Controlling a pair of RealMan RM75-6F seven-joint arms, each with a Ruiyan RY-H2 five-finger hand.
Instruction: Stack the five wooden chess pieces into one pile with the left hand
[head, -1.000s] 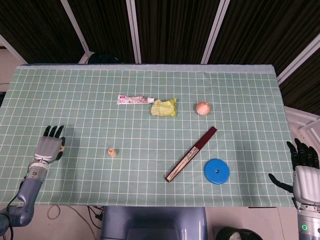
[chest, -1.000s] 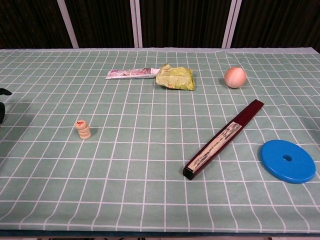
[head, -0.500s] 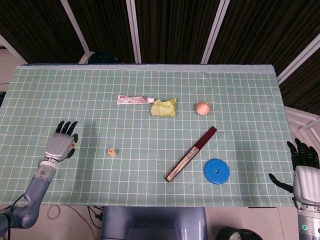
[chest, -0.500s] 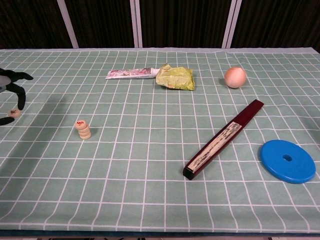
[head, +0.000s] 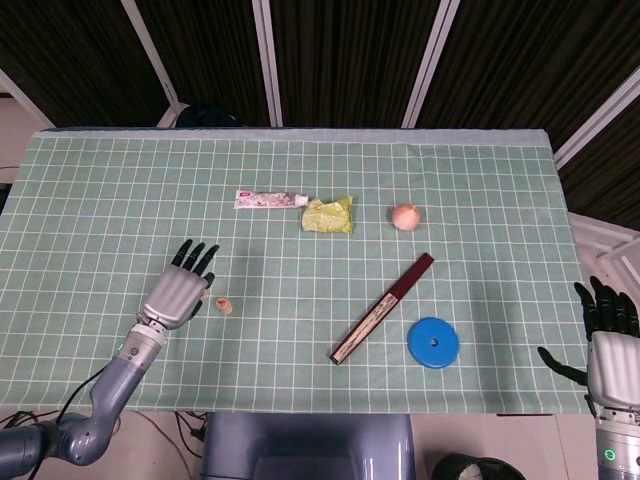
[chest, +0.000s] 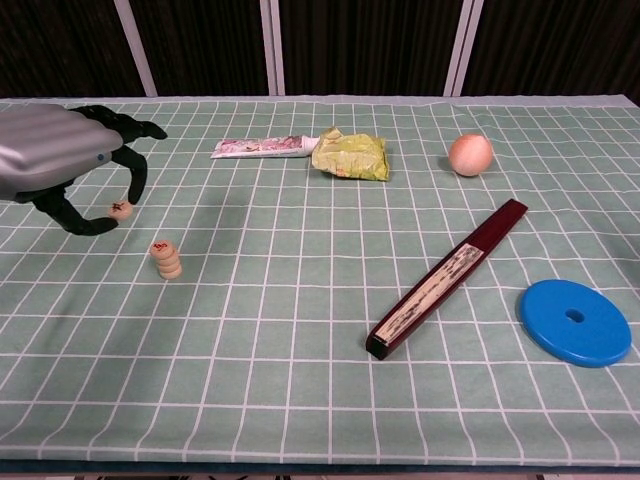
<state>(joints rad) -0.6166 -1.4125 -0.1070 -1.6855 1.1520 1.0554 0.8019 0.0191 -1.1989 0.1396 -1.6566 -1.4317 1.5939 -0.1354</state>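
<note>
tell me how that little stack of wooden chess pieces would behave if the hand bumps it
The stack is narrow, tall and slightly uneven, so a nudge would probably topple it. The small wooden discs look light and would likely scatter or roll. The left hand, pinching another piece, should come down gently.

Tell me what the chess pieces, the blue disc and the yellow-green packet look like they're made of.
Chess pieces: the stack and the piece pinched by the left hand look like pale, matte unpainted wood with a red marking on the stack and a dark one on the pinched piece.
Blue disc: probably plastic, going by its even colour, smooth face and centre hole.
Yellow-green packet: likely thin plastic film or foil; it is crinkled and slightly shiny.
</note>
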